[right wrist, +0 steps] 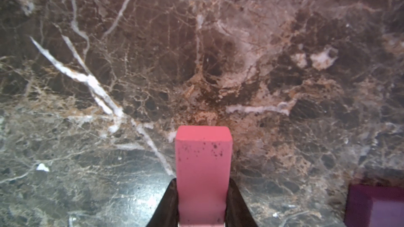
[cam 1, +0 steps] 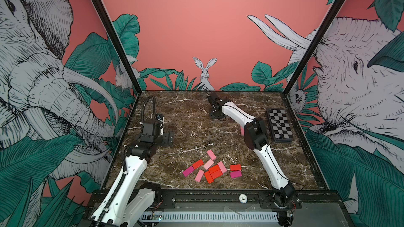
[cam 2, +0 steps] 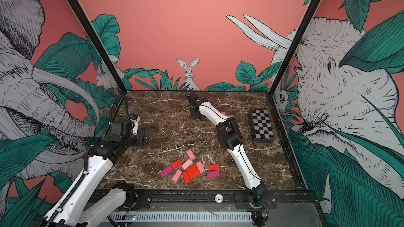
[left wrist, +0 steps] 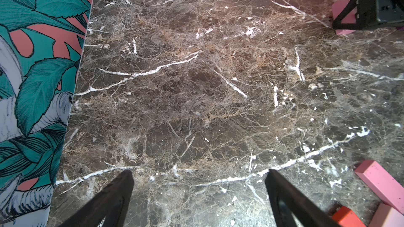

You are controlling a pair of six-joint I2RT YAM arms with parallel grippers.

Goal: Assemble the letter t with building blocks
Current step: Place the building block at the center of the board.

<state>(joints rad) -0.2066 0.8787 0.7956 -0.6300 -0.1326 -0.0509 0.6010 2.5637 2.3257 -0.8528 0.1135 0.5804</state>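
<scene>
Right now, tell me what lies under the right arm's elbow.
A pink block pokes out from beneath the right arm in a top view. The arm covers the rest of it and anything else lying there.

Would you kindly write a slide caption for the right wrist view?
Right gripper shut on a pink block, marble tabletop behind, a purple block nearby.

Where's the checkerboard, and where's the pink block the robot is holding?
checkerboard point(cam 1: 279, 120): in a top view, middle of its checkered top.
pink block point(right wrist: 203, 167): right wrist view, middle of its face.
</scene>
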